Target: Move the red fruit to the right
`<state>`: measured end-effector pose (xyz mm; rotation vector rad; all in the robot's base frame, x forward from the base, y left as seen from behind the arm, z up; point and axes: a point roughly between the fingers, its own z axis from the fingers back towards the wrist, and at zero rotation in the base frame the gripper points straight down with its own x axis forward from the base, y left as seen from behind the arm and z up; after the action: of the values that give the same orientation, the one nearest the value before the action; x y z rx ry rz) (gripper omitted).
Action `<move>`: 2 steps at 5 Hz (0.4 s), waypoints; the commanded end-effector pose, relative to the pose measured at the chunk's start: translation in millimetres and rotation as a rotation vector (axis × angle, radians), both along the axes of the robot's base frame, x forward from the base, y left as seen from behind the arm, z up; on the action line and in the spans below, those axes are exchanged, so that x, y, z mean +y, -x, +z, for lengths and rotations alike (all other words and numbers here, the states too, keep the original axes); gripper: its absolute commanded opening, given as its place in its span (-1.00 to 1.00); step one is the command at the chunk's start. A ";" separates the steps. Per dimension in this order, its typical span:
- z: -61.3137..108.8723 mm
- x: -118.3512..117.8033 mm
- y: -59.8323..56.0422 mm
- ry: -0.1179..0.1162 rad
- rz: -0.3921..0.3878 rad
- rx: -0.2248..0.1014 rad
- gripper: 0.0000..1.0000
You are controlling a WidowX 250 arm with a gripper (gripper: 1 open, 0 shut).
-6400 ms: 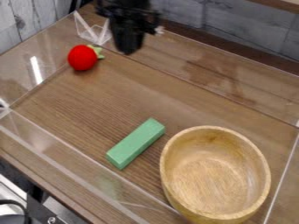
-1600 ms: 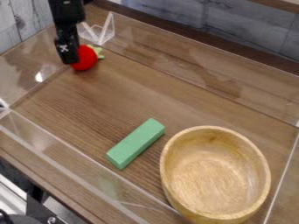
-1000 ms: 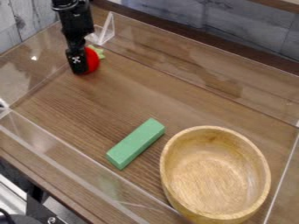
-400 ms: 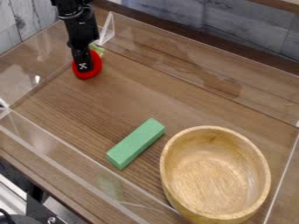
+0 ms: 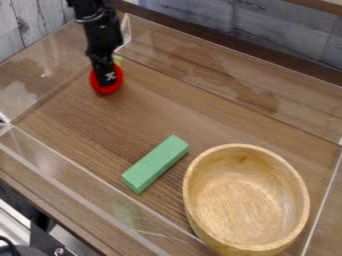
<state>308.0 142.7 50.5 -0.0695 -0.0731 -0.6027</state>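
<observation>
The red fruit [image 5: 106, 82] sits at the far left of the wooden table [image 5: 214, 110], directly under the gripper [image 5: 104, 76], well apart from the green block [image 5: 155, 163] and the wooden bowl [image 5: 246, 197] at the near right. You see the black arm dropping straight down from the top edge, tool pointing at the table, its tip overlapping the fruit's top so that only a red rim shows around it. The jaws look pressed in on the fruit, pinching it. You are probably at the carry step: the fruit is grasped but not yet near the right side. Next calls for a steady rightward travel across the open wood, passing behind the block and bowl, then a release.
</observation>
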 end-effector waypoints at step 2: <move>66.3 -53.2 -32.0 -0.048 0.201 -0.126 -1.00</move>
<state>337.7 81.4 94.0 -0.0193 -0.1230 -0.4217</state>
